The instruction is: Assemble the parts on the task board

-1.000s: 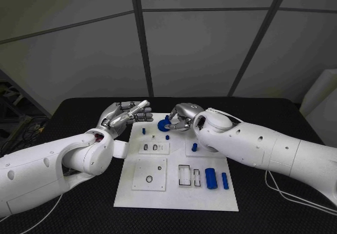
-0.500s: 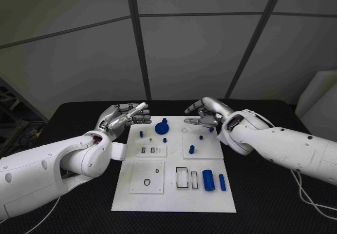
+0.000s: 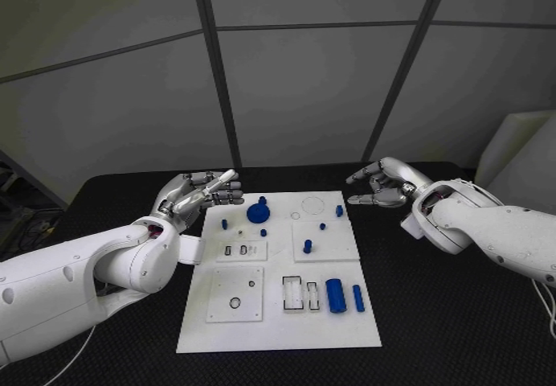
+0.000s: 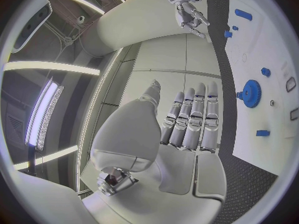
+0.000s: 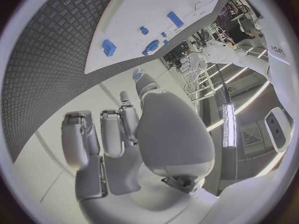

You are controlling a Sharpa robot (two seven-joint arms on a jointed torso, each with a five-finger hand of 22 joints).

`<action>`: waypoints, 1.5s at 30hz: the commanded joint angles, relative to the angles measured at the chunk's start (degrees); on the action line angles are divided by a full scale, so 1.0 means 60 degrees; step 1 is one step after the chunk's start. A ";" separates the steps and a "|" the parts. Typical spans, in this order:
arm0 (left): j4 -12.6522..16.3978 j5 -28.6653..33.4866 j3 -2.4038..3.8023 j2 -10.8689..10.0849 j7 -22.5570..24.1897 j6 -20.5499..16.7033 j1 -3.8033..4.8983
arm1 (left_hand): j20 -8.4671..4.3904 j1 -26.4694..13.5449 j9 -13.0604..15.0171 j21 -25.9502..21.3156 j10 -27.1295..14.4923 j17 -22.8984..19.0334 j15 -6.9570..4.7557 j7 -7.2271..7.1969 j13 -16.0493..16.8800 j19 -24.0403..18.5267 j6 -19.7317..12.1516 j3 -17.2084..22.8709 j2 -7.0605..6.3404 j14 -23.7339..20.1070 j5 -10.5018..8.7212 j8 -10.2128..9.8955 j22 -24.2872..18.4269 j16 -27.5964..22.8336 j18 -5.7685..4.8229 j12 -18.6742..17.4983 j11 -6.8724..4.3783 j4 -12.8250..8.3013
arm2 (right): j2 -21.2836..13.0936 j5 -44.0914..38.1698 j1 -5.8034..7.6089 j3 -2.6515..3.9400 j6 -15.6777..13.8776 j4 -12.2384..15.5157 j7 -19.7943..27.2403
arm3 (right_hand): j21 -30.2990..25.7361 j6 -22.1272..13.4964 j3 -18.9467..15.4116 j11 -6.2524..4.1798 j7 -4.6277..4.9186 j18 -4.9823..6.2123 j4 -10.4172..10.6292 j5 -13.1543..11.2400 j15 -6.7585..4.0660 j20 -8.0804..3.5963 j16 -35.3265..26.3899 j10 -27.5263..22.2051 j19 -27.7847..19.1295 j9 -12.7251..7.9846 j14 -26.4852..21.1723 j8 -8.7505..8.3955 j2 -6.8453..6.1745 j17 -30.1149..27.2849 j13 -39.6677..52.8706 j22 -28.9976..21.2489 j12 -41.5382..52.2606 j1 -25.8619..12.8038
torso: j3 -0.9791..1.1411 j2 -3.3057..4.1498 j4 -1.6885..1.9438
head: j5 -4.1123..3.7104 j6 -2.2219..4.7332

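Cylinder: a thick blue cylinder lies on the near part of the board, a thin rod just beside it.
Gear: a blue gear stands at the board's far end.
Left hand: the left hand hovers beside the far left edge, fingers loosely apart, empty.
Right hand: the right hand hovers past the far right corner, fingers spread, empty, away from the gear.
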 commanded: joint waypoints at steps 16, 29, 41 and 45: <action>-0.0071 -0.0061 0.0008 0.0055 0.0045 0.0154 -0.0002 | 0.0004 -0.0011 0.0009 -0.0047 0.0070 -0.0010 0.0039 0.0013 0.0015 -0.0075 0.0076 -0.0024 0.0086 0.0004 0.0028 -0.0049 -0.0015 -0.0038 -0.0069 -0.0018 -0.0026 -0.0066 | 0.0637 -0.0812 -0.0267 0.0005 0.0637 -0.0953 -0.0387 | 0.0030 -0.0124 0.0013 0.0003 0.0010 -0.0071 -0.0057 0.0137 0.0005 0.0006 -0.0005 -0.0015 0.1007 -0.0032 0.0573 0.0009 0.0060 0.0418 0.0669 0.2516 0.0073 0.0058 | -0.0031 0.0006 0.0031 | -0.0031 -0.0051; -0.0086 -0.0061 0.0008 0.0073 0.0043 0.0151 -0.0004 | 0.0004 -0.0011 0.0009 -0.0047 0.0070 -0.0010 0.0039 0.0013 0.0015 -0.0075 0.0076 -0.0024 0.0086 0.0004 0.0028 -0.0049 -0.0015 -0.0038 -0.0069 -0.0018 -0.0026 -0.0066 | 0.1053 -0.1153 -0.0336 0.0003 0.0923 -0.1329 -0.0720 | 0.0030 0.0257 0.0058 -0.0042 -0.0047 -0.0071 -0.0070 0.0192 -0.0024 -0.0005 0.0030 0.0058 0.1007 0.0030 0.0592 0.0137 0.0266 0.0494 0.0774 0.2516 0.0212 0.0015 | -0.0029 0.0002 0.0016 | -0.0022 -0.0100; -0.0094 -0.0061 0.0008 0.0075 0.0041 0.0149 -0.0004 | 0.0006 -0.0006 0.0008 -0.0052 0.0067 -0.0010 0.0040 0.0010 0.0011 -0.0087 0.0079 -0.0026 0.0088 0.0007 0.0025 -0.0056 -0.0021 -0.0045 -0.0068 -0.0030 -0.0025 -0.0083 | 0.1157 -0.1371 -0.0358 0.0003 0.1214 -0.1416 -0.0930 | 0.0030 0.0438 0.0070 -0.0067 -0.0074 -0.0071 -0.0100 0.0201 -0.0044 -0.0023 0.0054 0.0098 0.1007 0.0055 0.0604 0.0175 0.0320 0.0544 0.0834 0.2516 0.0292 -0.0005 | -0.0027 0.0000 0.0016 | -0.0030 -0.0138; -0.0096 -0.0061 0.0008 0.0074 0.0041 0.0146 -0.0004 | 0.0006 -0.0006 0.0008 -0.0052 0.0067 -0.0010 0.0040 0.0010 0.0011 -0.0087 0.0079 -0.0026 0.0088 0.0007 0.0025 -0.0056 -0.0021 -0.0045 -0.0068 -0.0030 -0.0025 -0.0083 | 0.1204 -0.1387 -0.0365 0.0003 0.1230 -0.1467 -0.0985 | 0.0030 0.0471 0.0071 -0.0071 -0.0078 -0.0071 -0.0094 0.0203 -0.0048 -0.0028 0.0054 0.0102 0.1007 0.0058 0.0605 0.0178 0.0339 0.0545 0.0840 0.2516 0.0299 -0.0027 | -0.0027 -0.0002 0.0021 | -0.0037 -0.0134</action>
